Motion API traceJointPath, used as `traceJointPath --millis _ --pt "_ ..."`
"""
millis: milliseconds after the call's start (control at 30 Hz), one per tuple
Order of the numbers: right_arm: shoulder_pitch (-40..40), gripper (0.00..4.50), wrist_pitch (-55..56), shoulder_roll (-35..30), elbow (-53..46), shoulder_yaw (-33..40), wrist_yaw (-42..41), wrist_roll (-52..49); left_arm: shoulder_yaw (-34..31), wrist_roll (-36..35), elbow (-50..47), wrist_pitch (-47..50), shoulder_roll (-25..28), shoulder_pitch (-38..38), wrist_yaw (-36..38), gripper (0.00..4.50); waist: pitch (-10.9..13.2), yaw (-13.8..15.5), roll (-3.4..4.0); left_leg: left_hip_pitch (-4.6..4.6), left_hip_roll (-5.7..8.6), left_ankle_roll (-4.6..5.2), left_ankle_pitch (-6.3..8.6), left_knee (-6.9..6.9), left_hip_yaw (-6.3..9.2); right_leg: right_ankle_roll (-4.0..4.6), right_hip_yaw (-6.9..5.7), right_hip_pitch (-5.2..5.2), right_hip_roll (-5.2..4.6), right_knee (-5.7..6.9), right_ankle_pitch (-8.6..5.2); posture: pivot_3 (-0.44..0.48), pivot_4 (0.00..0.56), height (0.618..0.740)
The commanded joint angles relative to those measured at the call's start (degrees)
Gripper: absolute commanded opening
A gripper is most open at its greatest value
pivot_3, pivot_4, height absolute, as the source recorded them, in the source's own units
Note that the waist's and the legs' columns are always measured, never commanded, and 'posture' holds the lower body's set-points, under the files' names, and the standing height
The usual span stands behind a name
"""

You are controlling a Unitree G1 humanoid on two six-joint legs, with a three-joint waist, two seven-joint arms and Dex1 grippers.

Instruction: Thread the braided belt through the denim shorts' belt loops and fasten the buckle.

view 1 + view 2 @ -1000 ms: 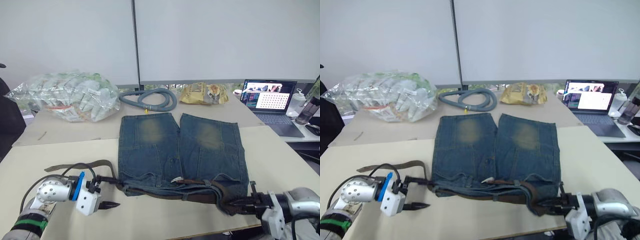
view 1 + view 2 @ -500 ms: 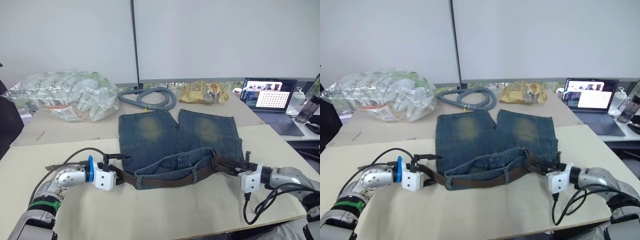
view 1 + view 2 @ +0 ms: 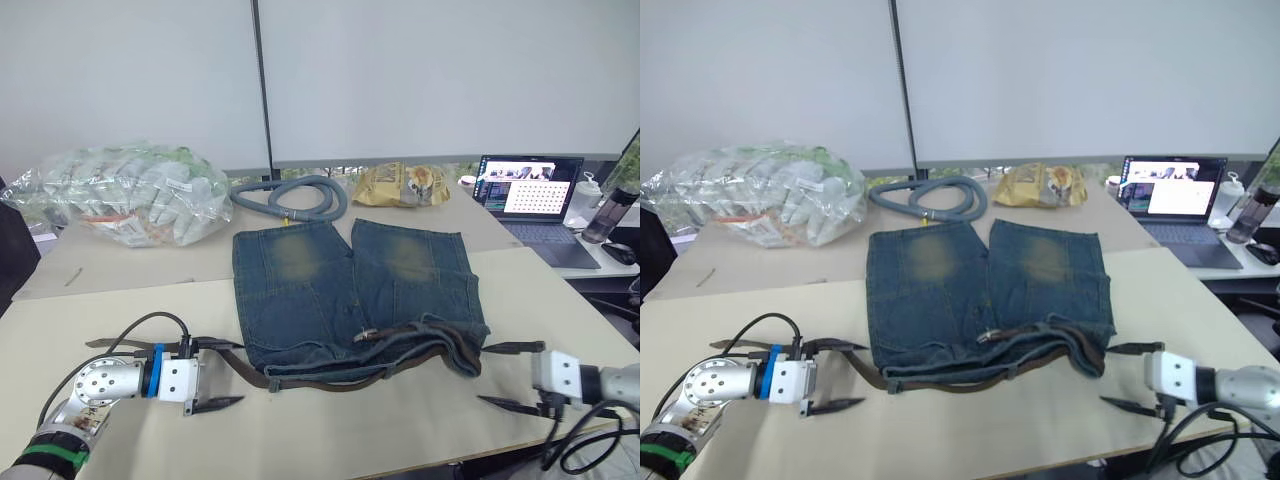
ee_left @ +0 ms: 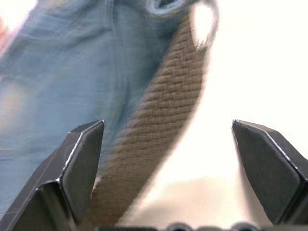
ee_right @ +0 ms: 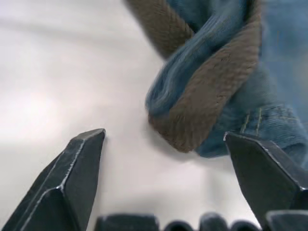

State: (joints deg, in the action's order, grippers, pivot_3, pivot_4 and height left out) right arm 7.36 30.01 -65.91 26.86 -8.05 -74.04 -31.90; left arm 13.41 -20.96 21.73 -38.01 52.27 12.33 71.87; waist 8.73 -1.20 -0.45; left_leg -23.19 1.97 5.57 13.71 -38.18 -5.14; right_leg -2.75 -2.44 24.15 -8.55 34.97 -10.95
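Both pincers, left (image 3: 218, 374) and right (image 3: 512, 375), gape empty beside blue denim shorts (image 3: 350, 285); threaded brown braided belt (image 3: 415, 345) needs buckling next.

Even, bright light — wrist views blurred, glary.

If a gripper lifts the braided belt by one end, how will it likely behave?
Probably floppy: the braided belt curves and folds along the denim shorts. Its woven texture likely grips well. Threaded through the waistband, it would probably drag the denim along.
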Motion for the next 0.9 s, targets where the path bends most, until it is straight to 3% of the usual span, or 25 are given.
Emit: traceJointPath --millis 33,233,367,567,700,833,900 --pt "-1.04 4.44 -16.6 -2.84 -11.67 6.21 -2.36 -8.28 -1.64 -7.93 -9.79 13.3 2.93 -2.66 6.29 4.5 0.0 0.08 0.01 0.04 -0.04 -0.04 0.01 -0.02 -0.01 0.0 -0.05 0.03 0.02 0.0 0.0 0.0 0.15 0.74" --pt "0.59 4.44 -36.82 -0.87 -25.14 12.28 1.51 -14.21 -5.45 -18.88 -24.02 36.61 5.97 -6.23 9.14 4.5 0.04 0.96 0.01 -0.1 -0.11 -0.11 0.04 -0.15 0.0 0.01 -0.28 0.12 0.06 -0.03 0.0 0.0 0.15 0.74" --pt "0.97 4.44 -40.45 2.91 -31.1 12.11 4.0 -10.88 -7.97 -21.19 -28.84 44.6 3.84 -5.08 7.34 4.5 0.06 1.78 -0.01 -0.17 -0.12 -0.12 0.06 -0.32 0.05 0.0 -0.64 0.11 0.07 -0.06 0.0 0.0 0.15 0.74" --pt "0.21 4.44 -38.52 7.66 -32.77 11.44 4.29 -2.63 -6.82 -14.22 -32.46 44.91 -4.37 -0.83 0.68 4.5 0.09 2.77 -0.01 -0.44 -0.04 0.01 0.16 -0.79 0.07 -0.15 -0.89 0.11 0.06 -0.1 0.07 0.0 0.15 0.74" --pt "-1.82 4.44 -37.26 8.77 -31.17 13.38 3.55 0.22 -0.97 -0.92 -28.78 36.21 -8.58 1.22 -0.2 4.5 0.07 3.06 0.01 -0.52 0.02 0.01 0.16 -0.82 0.04 -0.19 -0.87 0.08 0.08 -0.12 0.11 0.0 0.15 0.74" --pt "-4.12 4.44 -35.89 8.09 -30.54 15.68 1.89 1.63 0.12 2.79 -26.45 32.58 -10.94 1.64 0.55 4.5 0.1 3.34 -0.03 -0.64 0.02 0.03 0.17 -0.83 0.02 -0.16 -0.87 0.08 0.04 -0.12 0.12 0.0 0.15 0.74" --pt "-5.92 4.5 -34.97 7.74 -30.56 17.3 1.75 2.94 0.89 5.34 -24.61 29.88 -11.71 1.87 0.6 3.95 0.09 3.35 -0.02 -0.64 -0.02 0.04 0.17 -0.83 0.03 -0.13 -0.87 0.1 0.02 -0.13 0.11 0.0 0.15 0.74"
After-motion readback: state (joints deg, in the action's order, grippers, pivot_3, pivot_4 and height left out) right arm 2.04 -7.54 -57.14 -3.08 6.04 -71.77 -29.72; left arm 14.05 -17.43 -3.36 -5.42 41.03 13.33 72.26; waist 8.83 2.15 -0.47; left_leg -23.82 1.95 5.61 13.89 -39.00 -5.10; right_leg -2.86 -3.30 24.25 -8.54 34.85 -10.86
